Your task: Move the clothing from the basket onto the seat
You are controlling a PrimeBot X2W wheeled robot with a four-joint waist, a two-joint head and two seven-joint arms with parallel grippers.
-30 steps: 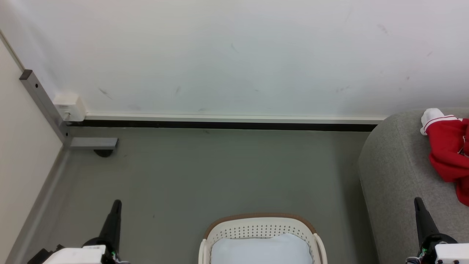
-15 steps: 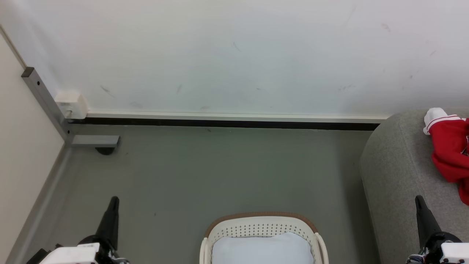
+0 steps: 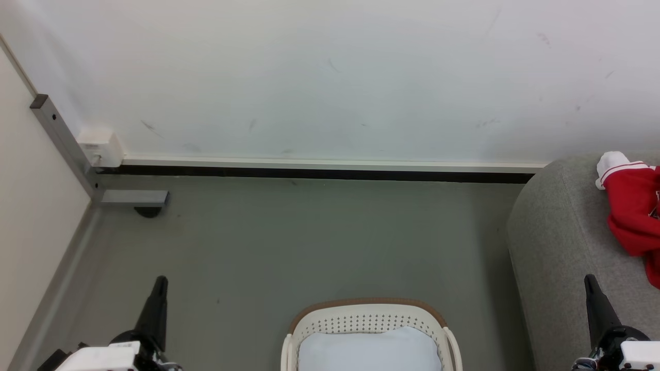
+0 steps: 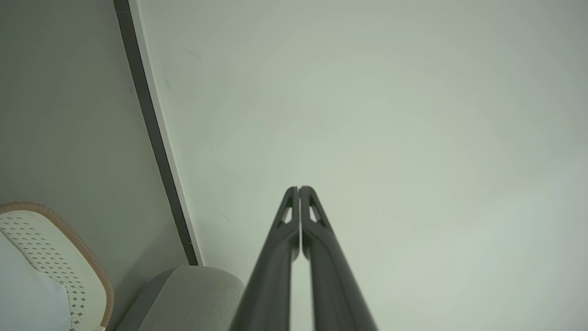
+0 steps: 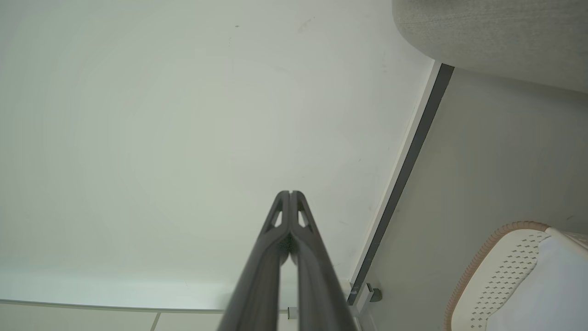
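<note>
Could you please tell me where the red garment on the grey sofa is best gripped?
Probably the sleeve just behind the white cuff, from above: the bright red soft fabric garment lies crumpled on the light grey upholstered sofa, and that sleeve end sticks out from the heap.

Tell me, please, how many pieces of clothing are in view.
1. The red clothing lies on the seat at the head view's right edge, partly cut off. In the basket I see pale lining; its near part is out of frame, so more may be hidden.
</note>
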